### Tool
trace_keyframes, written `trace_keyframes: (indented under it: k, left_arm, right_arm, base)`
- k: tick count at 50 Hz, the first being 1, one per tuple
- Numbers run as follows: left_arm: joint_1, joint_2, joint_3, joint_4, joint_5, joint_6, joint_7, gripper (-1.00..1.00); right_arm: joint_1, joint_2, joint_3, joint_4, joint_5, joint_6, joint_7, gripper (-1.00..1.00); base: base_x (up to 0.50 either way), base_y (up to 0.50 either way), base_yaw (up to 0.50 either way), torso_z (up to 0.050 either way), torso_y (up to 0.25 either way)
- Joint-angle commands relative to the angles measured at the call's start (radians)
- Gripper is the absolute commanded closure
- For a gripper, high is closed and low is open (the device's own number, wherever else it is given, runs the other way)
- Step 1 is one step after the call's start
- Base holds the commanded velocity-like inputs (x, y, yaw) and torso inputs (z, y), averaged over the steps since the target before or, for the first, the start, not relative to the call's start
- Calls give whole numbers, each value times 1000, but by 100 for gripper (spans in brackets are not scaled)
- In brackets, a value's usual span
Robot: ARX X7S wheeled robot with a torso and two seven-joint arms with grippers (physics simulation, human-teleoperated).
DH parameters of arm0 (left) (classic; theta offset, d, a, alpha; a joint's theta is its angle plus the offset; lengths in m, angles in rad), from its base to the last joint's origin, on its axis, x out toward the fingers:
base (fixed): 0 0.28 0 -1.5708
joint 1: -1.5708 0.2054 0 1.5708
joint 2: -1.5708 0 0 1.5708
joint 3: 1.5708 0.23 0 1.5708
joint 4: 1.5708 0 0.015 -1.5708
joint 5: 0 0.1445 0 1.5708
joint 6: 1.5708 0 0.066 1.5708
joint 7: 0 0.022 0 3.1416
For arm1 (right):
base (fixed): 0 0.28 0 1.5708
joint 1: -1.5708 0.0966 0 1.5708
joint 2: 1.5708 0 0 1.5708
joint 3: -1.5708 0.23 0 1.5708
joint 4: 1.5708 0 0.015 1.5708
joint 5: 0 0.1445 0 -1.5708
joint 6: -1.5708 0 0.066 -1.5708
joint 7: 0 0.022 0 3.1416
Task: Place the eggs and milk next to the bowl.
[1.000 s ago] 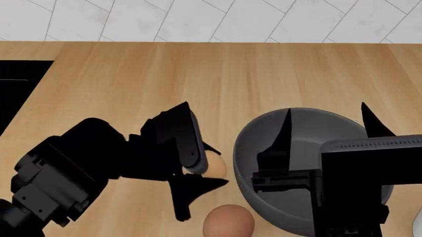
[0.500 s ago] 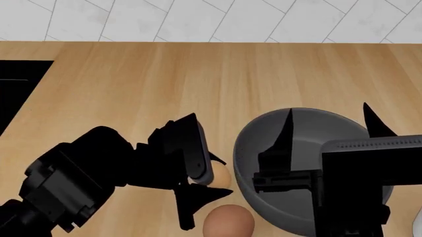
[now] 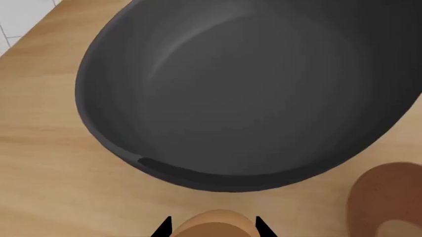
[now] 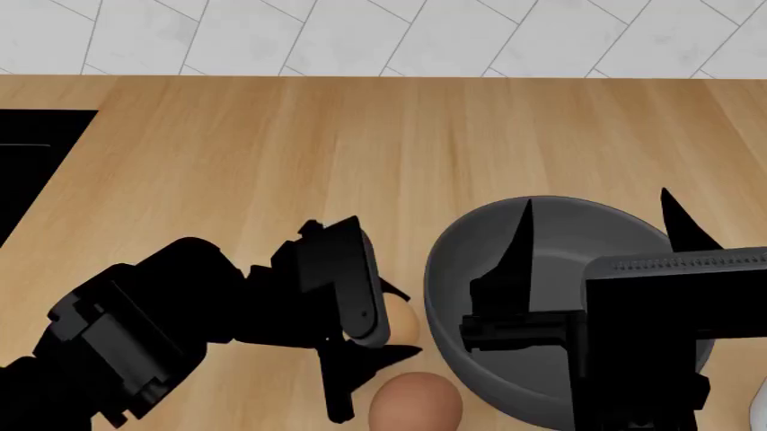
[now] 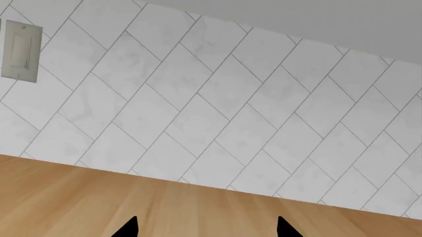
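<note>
The dark grey bowl (image 4: 446, 269) stands at the right on the wooden counter, and it fills the left wrist view (image 3: 250, 94). My left gripper (image 4: 381, 334) is shut on the pale tan egg (image 4: 403, 323), holding it just left of the bowl's rim. That egg shows between the fingertips (image 3: 214, 224). The reddish-brown egg (image 4: 416, 402) lies on the counter right in front of the held one, also close to the bowl (image 3: 389, 197). My right gripper (image 4: 599, 229) hangs open over the bowl, holding nothing (image 5: 207, 228). The milk is out of view.
A black sink (image 4: 36, 162) cuts into the counter at the far left. White tiled wall (image 4: 383, 36) runs behind the counter, with a switch plate (image 5: 17, 49) on it. A pale sliver (image 4: 760, 404) at the bottom right edge is too small to identify.
My left arm has moved nearer and slightly right with the pale egg, closer to the brown egg and the bowl. The right arm and bowl have not moved.
</note>
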Motion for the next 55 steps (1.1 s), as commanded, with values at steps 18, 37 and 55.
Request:
trace_keyframes:
  k: [18, 37, 55]
  left_arm:
    - [-8, 0, 104, -6, -40, 85, -70, 100]
    - [-6, 1, 104, -2, -39, 66, -86, -100]
    - [-14, 0, 95, -29, -40, 90, -69, -100]
  right_arm:
    - [-8, 5, 4, -1, 6, -9, 3, -100]
    - [-10, 7, -1, 3, 9, -18, 1, -100]
    - [2, 6, -6, 5, 12, -13, 3, -100]
  base:
    - [0, 0, 0, 0, 0]
    - [0, 0, 0, 0, 0]
    - [0, 0, 0, 0, 0]
